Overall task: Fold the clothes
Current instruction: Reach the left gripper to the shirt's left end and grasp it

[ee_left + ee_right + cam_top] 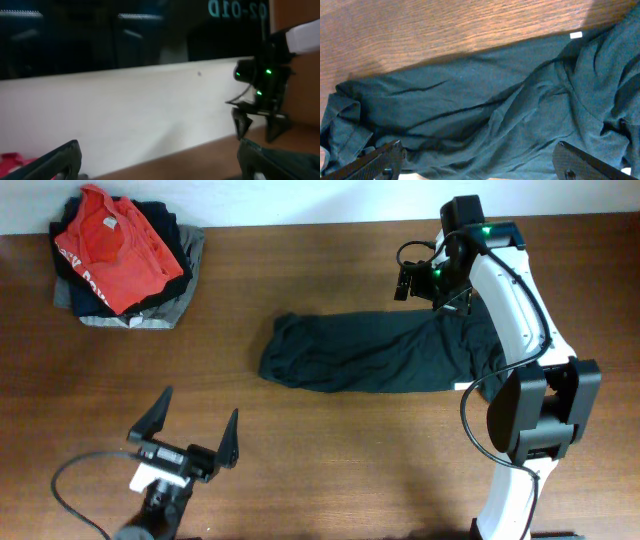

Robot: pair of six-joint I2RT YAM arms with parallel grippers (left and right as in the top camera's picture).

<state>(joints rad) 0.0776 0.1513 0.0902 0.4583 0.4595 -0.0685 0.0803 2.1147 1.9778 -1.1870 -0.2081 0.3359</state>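
The clothes are a dark, almost black garment lying as a long wrinkled band across the middle right of the table. A small white mark shows near its far edge. My right gripper hovers over the garment's right end, open. In the right wrist view its fingers stand wide apart above the cloth, holding nothing. My left gripper is at the front left over bare wood, well away from the garment, open and empty.
A pile of folded clothes with a red T-shirt on top sits at the back left corner. A white wall runs behind the table. The right arm's base stands at the front right.
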